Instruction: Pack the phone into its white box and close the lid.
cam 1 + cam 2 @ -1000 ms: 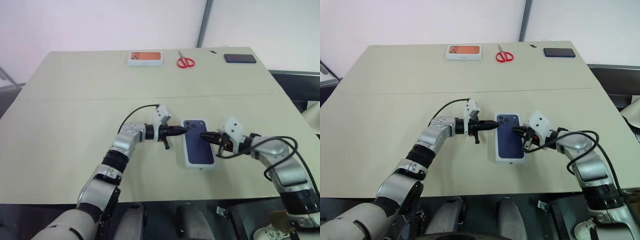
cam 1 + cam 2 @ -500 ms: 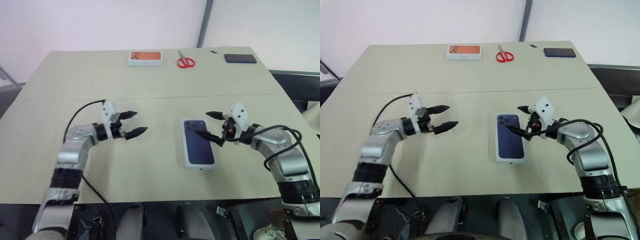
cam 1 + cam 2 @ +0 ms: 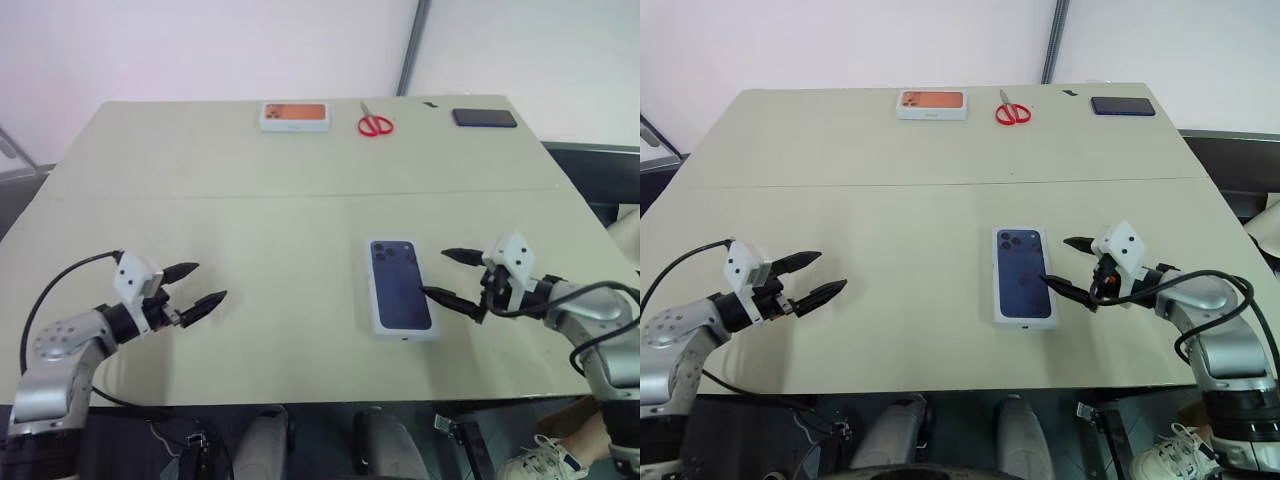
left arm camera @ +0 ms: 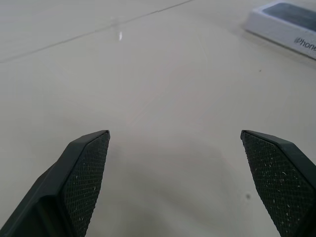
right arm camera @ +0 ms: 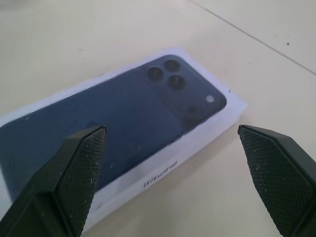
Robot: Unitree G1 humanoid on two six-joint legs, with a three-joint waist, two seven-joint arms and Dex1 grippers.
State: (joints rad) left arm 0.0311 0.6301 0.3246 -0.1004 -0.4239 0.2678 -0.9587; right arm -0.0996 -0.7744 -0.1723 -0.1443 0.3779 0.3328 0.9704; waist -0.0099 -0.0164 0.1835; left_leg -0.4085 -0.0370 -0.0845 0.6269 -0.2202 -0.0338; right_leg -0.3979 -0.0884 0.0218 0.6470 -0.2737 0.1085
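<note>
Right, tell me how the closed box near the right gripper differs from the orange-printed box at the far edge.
The closed box has a dark blue phone picture on its lid; the orange-printed box shows orange. The closed box lies lengthwise away from the robot; the orange-printed box lies crosswise. Both are white, flat and rectangular.

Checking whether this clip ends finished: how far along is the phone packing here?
It looks done. The lid, with its dark blue phone picture facing up, sits squarely over the white box on the table, so the phone itself cannot be seen. Nothing is in hand: the left end effector and the right end effector are open and off the box. Nothing visible remains.
</note>
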